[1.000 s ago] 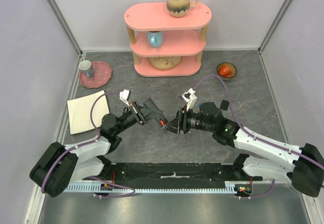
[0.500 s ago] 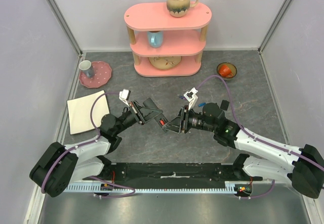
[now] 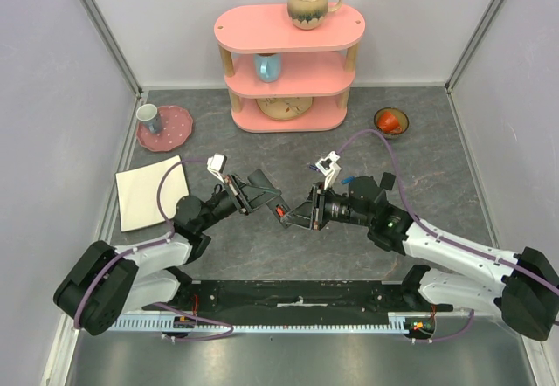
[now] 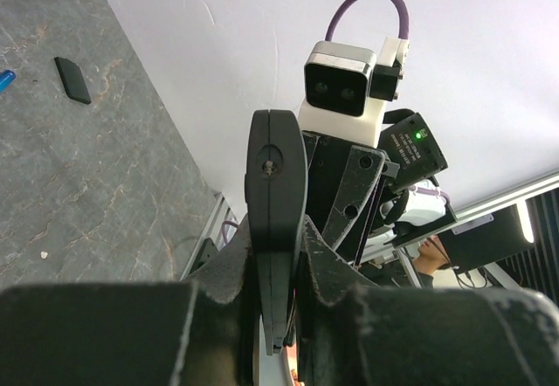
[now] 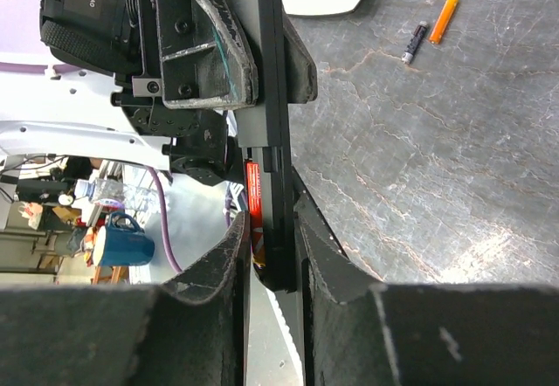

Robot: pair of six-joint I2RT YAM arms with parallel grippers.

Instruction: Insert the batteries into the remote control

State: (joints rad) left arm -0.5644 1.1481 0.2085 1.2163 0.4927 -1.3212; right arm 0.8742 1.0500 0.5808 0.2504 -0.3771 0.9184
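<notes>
The remote control (image 5: 278, 203) hangs in the air above the desk (image 5: 419, 141), a red battery (image 5: 253, 196) seated in its open side. The left tool (image 4: 278, 272) is clamped tight on one end. The right tool (image 5: 271, 246) has a finger close on either side of the other end; whether they press it I cannot tell. On the desk lie an orange battery (image 5: 445, 19) and a grey battery (image 5: 413, 43), close together, and elsewhere a blue battery (image 4: 3, 79) near a small black piece (image 4: 72, 80).
</notes>
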